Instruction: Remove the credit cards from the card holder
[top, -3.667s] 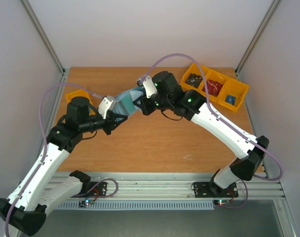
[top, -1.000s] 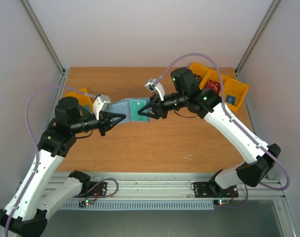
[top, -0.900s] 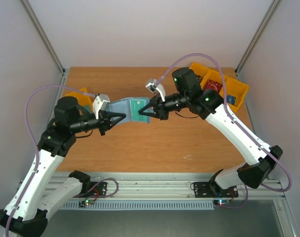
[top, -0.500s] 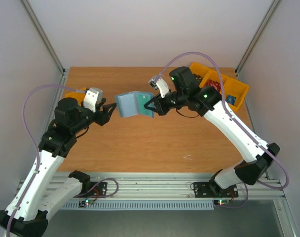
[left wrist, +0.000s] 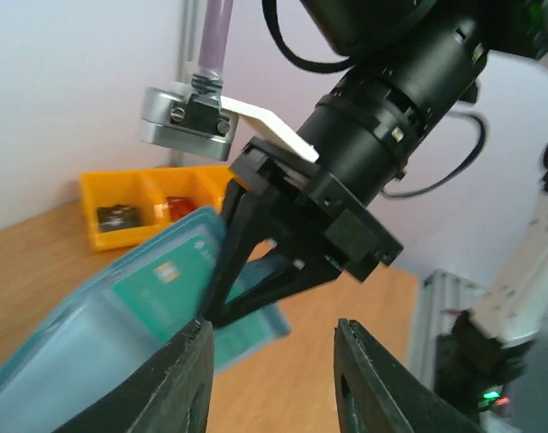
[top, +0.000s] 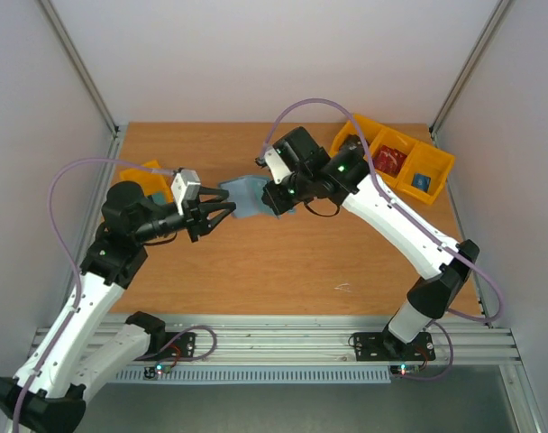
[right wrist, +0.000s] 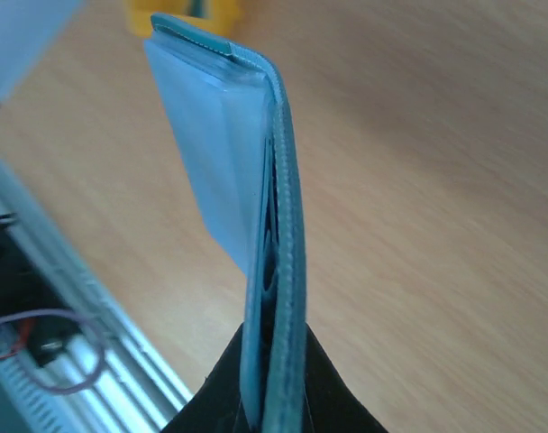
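Observation:
The card holder [top: 245, 197] is a teal-blue wallet held above the table between the two arms. My right gripper [top: 272, 193] is shut on its right edge. The right wrist view shows the wallet [right wrist: 276, 225] edge-on, pinched between my right gripper [right wrist: 274, 343]. My left gripper [top: 229, 203] is open just left of the wallet and holds nothing. In the left wrist view my left gripper [left wrist: 272, 325] stands open, with the wallet [left wrist: 85, 334] at the left. A teal card [left wrist: 170, 284] with a small chip shows in a slot. No red card is in view.
A row of yellow bins [top: 396, 162] stands at the back right with black, red and blue items; it also shows in the left wrist view [left wrist: 121, 203]. A yellow bin [top: 134, 173] sits at the left edge behind my left arm. Bare wood lies in front.
My left gripper let go of the wallet, drew back left, then came back to its left edge, open. My right gripper held the wallet and turned it.

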{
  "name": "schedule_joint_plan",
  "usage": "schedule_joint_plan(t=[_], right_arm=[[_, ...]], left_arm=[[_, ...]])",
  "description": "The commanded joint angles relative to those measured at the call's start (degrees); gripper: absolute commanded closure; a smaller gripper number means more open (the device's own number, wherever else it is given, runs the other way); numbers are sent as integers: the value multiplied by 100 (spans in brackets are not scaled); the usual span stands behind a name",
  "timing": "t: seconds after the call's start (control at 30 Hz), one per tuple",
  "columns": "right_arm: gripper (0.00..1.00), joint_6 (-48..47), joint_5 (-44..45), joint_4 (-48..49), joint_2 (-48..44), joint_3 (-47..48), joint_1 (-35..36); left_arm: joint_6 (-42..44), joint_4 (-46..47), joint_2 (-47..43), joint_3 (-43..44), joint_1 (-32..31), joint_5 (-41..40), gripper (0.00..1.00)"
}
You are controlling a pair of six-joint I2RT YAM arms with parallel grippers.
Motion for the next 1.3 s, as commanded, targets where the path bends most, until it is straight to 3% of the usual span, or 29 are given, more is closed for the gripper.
schedule_joint_plan(t=[0.0, 0.3, 0.67, 1.03, 1.27], right_arm=[[99, -248, -1567, 1290, -552, -343, 27], [99, -493, -3239, 2438, -1183, -986, 27], [99, -1004, -3937, 2510, -1571, -1123, -11], [99, -1449, -4276, 2212, -1827, -1048, -93], [99, -1547, -4462, 2218, -1908, -1031, -199]], left_arm=[[-1259, 1109, 361, -55, -60, 1018, 64], [-1431, 1382, 499, -73, -60, 1163, 63], [-1345, 1051, 349, -57, -18, 1026, 62], [-1375, 1053, 540, 291, -16, 1561, 63], [-1403, 1183, 624, 404, -12, 1901, 75]])
